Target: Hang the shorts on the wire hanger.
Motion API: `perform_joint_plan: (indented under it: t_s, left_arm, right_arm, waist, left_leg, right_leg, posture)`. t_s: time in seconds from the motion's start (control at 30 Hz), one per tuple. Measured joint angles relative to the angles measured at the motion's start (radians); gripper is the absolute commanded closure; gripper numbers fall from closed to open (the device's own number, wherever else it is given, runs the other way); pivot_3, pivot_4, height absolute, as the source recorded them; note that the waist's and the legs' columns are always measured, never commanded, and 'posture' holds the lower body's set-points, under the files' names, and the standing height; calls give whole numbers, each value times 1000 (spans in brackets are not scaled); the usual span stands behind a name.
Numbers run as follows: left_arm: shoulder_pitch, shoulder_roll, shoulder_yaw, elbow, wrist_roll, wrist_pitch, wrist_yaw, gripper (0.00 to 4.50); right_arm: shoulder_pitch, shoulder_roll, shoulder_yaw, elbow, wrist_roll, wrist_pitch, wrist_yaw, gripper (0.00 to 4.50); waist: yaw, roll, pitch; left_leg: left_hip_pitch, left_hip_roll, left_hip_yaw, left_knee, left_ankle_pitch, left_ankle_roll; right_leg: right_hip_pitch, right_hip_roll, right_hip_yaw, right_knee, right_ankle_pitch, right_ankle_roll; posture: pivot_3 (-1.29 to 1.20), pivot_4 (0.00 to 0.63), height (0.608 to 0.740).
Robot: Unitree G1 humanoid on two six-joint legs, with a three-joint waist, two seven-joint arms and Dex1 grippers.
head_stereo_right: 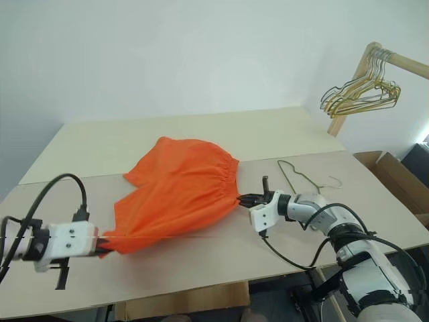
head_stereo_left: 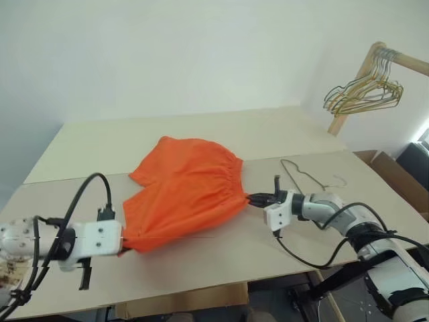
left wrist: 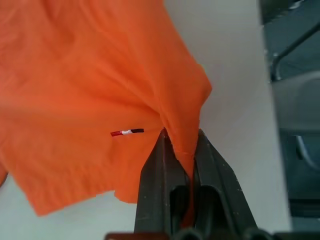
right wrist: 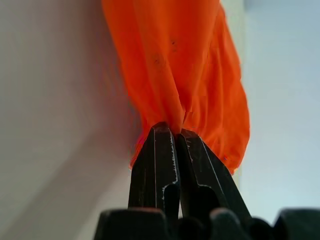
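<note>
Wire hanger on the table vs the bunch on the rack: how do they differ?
The wire hanger is a single piece lying flat on the table; the bunch of hangers is several, hooked over a wooden rack and hanging. The single one sits just beyond the right gripper; the bunch is off past the table's far corner. Both are thin wire.

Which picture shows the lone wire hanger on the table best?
The right eye view: the wire hanger lies whole on the table, beside the right claw. The left eye view shows it much the same.
</note>
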Motion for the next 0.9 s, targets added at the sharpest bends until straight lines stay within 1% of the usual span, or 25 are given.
perform_joint_plan:
  t_s: [0.17, 0.23, 0.37, 0.5, 0.53, 0.57, 0.6, 0.63, 0.77, 0.83, 0.9]
  left_arm:
    - [59, -51, -3, -106, -12, 25, -1, 4500]
    - [54, -59, -31, -104, -2, 14, 5, 4500]
    - [46, -88, -108, -75, 48, -25, 25, 4500]
    - [77, -111, -152, -79, 89, -41, 46, 4500]
    - [97, -120, -171, -84, 105, -39, 52, 4024]
    - [111, -126, -184, -88, 107, -38, 55, 3829]
    - [123, -127, -199, -101, 109, -38, 55, 3499]
    - [128, -127, -208, -114, 112, -37, 58, 3258]
    - [155, -142, -219, -136, 146, -40, 87, 1992]
    - [175, -155, -210, -136, 157, -43, 103, 1940]
    - [197, -175, -178, -135, 170, -55, 125, 1940]
  right_arm:
    - [57, -83, 13, -32, 27, -57, 65, 4474]
    - [71, -105, 13, -53, 38, -63, 79, 4474]
    - [103, -143, 13, -79, 55, -68, 95, 4474]
    - [124, -151, 12, -104, 56, -66, 99, 4474]
    - [132, -154, 12, -115, 56, -65, 100, 3915]
    - [136, -155, 12, -121, 56, -63, 102, 3697]
    - [141, -157, 12, -131, 59, -57, 106, 3322]
    - [148, -162, 10, -140, 64, -52, 110, 3069]
    - [192, -190, -1, -193, 78, -26, 127, 1695]
    - [230, -221, -19, -232, 111, -3, 142, 983]
    - [289, -270, -47, -296, 162, 36, 167, 983]
  waist:
    - [8, 0, 0]
    - [8, 0, 0]
    - [6, 1, 1]
    - [3, 0, 1]
    - [2, 0, 1]
    - [2, 0, 2]
    - [2, 0, 2]
    - [2, 0, 2]
    - [7, 1, 2]
    - [10, 1, 2]
    - [18, 1, 2]
  left_leg:
    - [1, 0, 1, 0, 0, 0]
    - [2, 0, 1, 0, 0, 1]
    - [11, 1, 1, -1, -3, 4]
    - [12, 1, 1, -1, -3, 6]
    - [12, 1, 1, -1, -3, 6]
    - [12, 1, 1, -1, -3, 6]
    - [12, 1, 1, -1, -3, 6]
    - [12, 1, 1, -1, -3, 6]
    - [12, 1, 1, -1, -4, 7]
    - [11, 1, 1, -1, -4, 7]
    - [11, 1, 1, -1, -4, 8]
  right_leg:
    - [1, 0, 0, 0, -1, -1]
    - [2, 0, 0, 0, -1, -2]
    - [13, 0, 0, -2, -4, -3]
    - [14, 0, 0, -3, -4, -3]
    - [14, 0, 0, -3, -4, -3]
    - [14, 0, 0, -3, -4, -2]
    - [14, -1, 0, -3, -4, -3]
    - [14, -1, 0, -3, -4, -3]
    - [14, -3, -1, -3, -6, -5]
    - [14, -3, -1, -3, -8, -5]
    - [14, -4, -1, -3, -8, -5]
  posture:
    - [168, 4, 740]
    - [157, 5, 740]
    - [147, 7, 740]
    - [129, 10, 740]
    - [129, 10, 740]
    - [125, 9, 740]
    - [121, 8, 740]
    - [121, 8, 740]
    - [128, 6, 740]
    - [141, 5, 740]
    - [147, 5, 740]
